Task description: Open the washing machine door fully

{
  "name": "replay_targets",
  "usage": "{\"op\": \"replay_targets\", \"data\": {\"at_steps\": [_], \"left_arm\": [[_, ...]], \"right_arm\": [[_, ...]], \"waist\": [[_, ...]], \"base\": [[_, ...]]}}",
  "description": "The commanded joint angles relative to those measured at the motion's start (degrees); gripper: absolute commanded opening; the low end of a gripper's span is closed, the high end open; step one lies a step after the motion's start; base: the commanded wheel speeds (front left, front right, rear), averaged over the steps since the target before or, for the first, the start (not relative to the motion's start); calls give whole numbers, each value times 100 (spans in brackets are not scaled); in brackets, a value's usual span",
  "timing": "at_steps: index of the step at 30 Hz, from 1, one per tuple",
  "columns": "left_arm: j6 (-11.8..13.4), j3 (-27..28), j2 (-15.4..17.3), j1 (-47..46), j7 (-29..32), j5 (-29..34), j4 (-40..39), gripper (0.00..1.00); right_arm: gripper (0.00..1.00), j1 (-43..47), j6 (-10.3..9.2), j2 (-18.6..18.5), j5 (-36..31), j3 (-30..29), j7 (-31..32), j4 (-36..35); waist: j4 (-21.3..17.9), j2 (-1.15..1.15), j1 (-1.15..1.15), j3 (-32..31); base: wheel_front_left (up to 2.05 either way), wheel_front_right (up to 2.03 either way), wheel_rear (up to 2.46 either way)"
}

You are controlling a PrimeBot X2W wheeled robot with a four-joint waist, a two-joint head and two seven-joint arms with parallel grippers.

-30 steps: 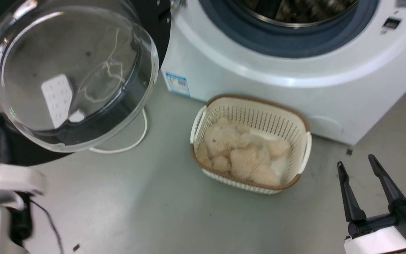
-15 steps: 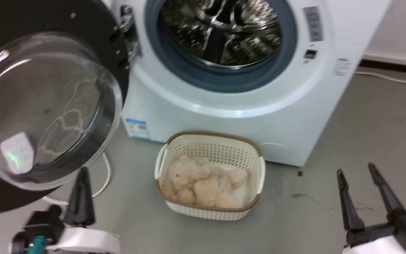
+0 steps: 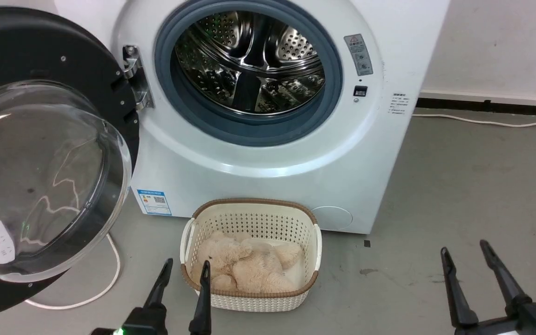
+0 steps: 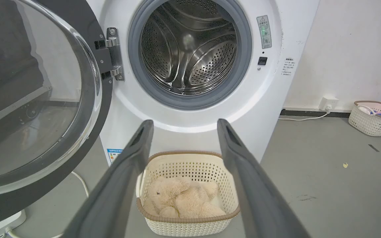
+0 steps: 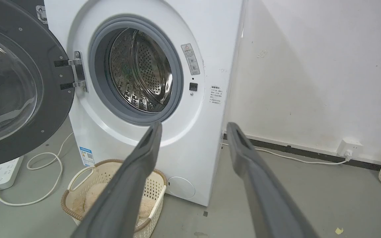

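Fingers point(image 3: 157, 291) of the left gripper point(image 3: 188, 263) are standing spread and holding nothing, just before the basket point(image 3: 249, 218). The right gripper point(image 3: 463, 247) is hovering likewise parted over bare floor point(image 3: 458, 186). The washing machine door point(image 3: 40, 158) is hanging swung out on its hinge point(image 3: 133, 77), left of the washing machine point(image 3: 268, 186), with its glass bowl facing me and the drum point(image 3: 249, 60) exposed. I am judging it rigid, fairly heavy and slick on the glass, so I am favouring a push on the black rim far from the hinge. Whether it is sitting at its stop I cannot quite tell, as its outer edge is running off the head view.
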Motion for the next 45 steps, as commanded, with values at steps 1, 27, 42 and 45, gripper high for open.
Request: {"op": "replay_targets", "data": {"at_steps": [1,27,42,45], "left_arm": [[-19,12,-16,94,-30,65,-9,100],[-311,221,-242,32,74,352,-93,0],[-385,388,-274,-25,249,451,-116,0],[-400,421,-281,-37,284,471,-121,0]], "right_arm": [[100,100,5,27,34,24,-22,37],[0,98,0,3,42,164,72,185],[0,-5,1,6,36,201,249,208],[0,-26,1,7,35,208,284,212]], "waist": [[-13,0,1,-12],[21,0,1,-56],[-2,0,1,-34],[-7,0,1,-29]], "base": [[0,0,0],[0,0,0],[0,0,0],[0,0,0]]}}
